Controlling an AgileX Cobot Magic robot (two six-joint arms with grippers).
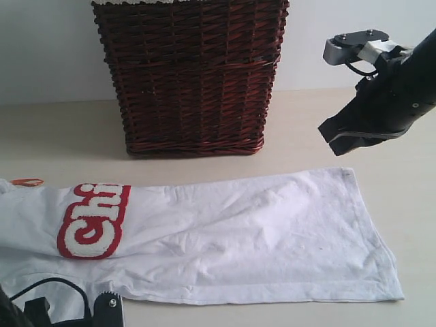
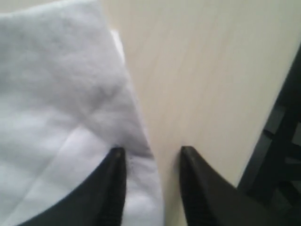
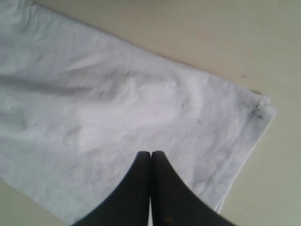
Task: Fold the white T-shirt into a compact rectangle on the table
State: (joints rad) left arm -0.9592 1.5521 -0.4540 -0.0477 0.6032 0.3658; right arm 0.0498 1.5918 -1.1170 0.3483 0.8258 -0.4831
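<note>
The white T-shirt [image 1: 259,235] lies flat on the table [image 1: 61,129] as a long band. Its red-outlined letters [image 1: 92,221] and orange tag [image 1: 27,182] are at the left end. In the right wrist view my right gripper [image 3: 150,154] is shut with nothing in it. It hangs above the shirt [image 3: 108,108] near the hem corner [image 3: 256,110]. In the exterior view that gripper [image 1: 337,139] is raised beyond the shirt's far right corner. My left gripper [image 2: 151,153] is open, low over the shirt's edge [image 2: 70,94]; one finger [image 2: 115,179] is over cloth, the other over bare table [image 2: 202,70].
A dark wicker basket [image 1: 194,75] stands at the back middle, just behind the shirt. Part of the left arm [image 1: 105,308] shows at the bottom left corner. Bare table [image 1: 402,204] lies right of the hem.
</note>
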